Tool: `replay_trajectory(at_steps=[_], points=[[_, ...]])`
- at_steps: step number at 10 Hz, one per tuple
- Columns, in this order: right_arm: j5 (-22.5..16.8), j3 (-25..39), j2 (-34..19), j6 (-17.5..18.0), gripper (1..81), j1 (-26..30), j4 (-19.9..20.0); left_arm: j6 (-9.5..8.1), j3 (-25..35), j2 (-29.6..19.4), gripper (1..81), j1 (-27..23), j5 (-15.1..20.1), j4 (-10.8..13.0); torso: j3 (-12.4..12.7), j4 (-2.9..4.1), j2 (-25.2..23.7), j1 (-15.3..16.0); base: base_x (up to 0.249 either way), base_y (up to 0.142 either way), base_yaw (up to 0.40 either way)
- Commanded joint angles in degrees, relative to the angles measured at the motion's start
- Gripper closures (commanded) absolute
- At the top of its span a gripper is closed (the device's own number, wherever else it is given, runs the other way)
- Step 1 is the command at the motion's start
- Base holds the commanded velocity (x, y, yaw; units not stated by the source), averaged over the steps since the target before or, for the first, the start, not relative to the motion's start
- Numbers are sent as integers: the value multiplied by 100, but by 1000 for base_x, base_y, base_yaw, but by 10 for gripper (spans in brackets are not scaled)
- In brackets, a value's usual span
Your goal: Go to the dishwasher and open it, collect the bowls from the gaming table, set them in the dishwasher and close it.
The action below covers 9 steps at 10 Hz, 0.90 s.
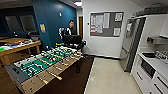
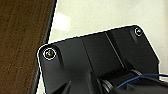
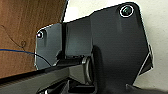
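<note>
Break room seen from the robot's head camera, with one foosball table [image 1: 45, 66] at left and one kitchen counter [image 1: 160, 65] at right.

The foosball table has a green field and rods, and stands partly on dark carpet [image 1: 67, 82]. One person [image 1: 70, 29] stands behind it, beside a blue wall [image 1: 51, 17]. One grey noticeboard [image 1: 106, 23] hangs on the white wall. One tall steel fridge [image 1: 130, 45] stands by the counter, probably with an oven below. A wooden table [image 1: 17, 48] sits far left. Neither gripper's jaws can be judged. No dishwasher or bowls can be picked out.
</note>
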Motion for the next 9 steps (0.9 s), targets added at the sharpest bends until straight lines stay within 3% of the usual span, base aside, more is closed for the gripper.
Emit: replay_trajectory(at_steps=[1,9], points=[[-282,210,15,-14,10,315,-30,13,-12,-51,10,-332,286,72,0,0,0,3,0,0,340],[-264,166,-29,74,10,236,-13,13,-12,-60,10,-315,365,63,0,0,0,3,0,0,340]])
